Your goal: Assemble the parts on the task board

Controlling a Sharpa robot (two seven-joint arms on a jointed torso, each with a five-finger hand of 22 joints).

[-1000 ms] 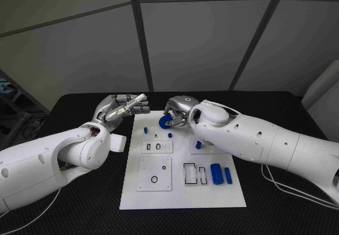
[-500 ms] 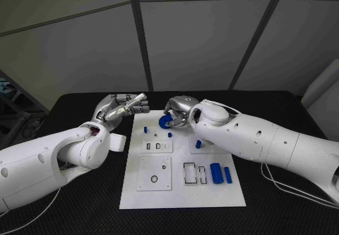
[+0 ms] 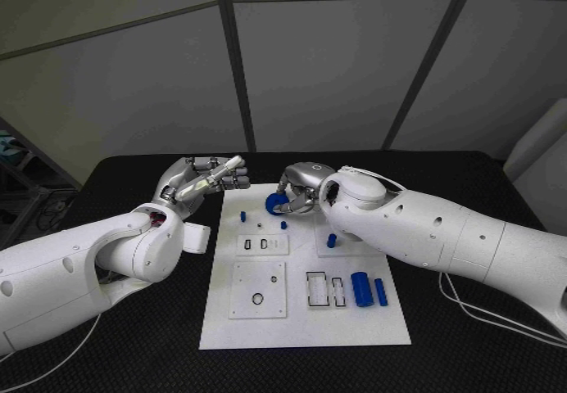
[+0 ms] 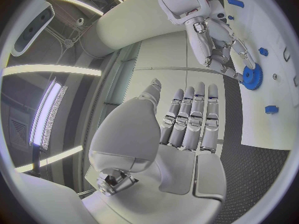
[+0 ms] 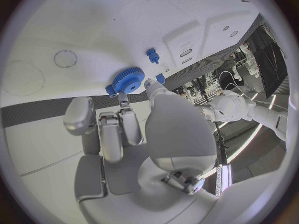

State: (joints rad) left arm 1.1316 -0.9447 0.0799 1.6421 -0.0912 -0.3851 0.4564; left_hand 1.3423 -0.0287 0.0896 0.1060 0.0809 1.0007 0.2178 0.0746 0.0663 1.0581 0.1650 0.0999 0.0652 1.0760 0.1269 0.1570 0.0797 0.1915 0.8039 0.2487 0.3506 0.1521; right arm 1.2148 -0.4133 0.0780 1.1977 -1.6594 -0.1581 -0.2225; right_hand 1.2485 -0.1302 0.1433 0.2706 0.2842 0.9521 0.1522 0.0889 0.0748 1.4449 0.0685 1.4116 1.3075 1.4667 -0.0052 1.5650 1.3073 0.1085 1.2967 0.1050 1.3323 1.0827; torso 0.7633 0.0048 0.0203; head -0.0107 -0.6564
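Observation:
The white task board (image 3: pixel 301 323) lies in the middle of the black table. A blue gear (image 3: pixel 275 205) sits at the board's far end, and my right hand (image 3: pixel 302 188) pinches its rim between the thumb and a finger (image 5: pixel 124 100). The right wrist view shows the gear (image 5: pixel 129 79) just past those fingertips. My left hand (image 3: pixel 208 178) hovers off the board's far left corner, fingers straight and apart, holding nothing. The left wrist view shows that flat left hand (image 4: pixel 187 119), and beyond it the right hand (image 4: pixel 215 40) on the gear (image 4: pixel 252 78).
A thick blue cylinder (image 3: pixel 363 290) and a thinner blue bar (image 3: pixel 382 292) lie at the board's near right beside two empty slots (image 3: pixel 319 290). Small blue pegs (image 3: pixel 243 218) (image 3: pixel 285 224) (image 3: pixel 332 241) stand mid-board. Two inset plates (image 3: pixel 262 245) (image 3: pixel 259 291) lie on the left.

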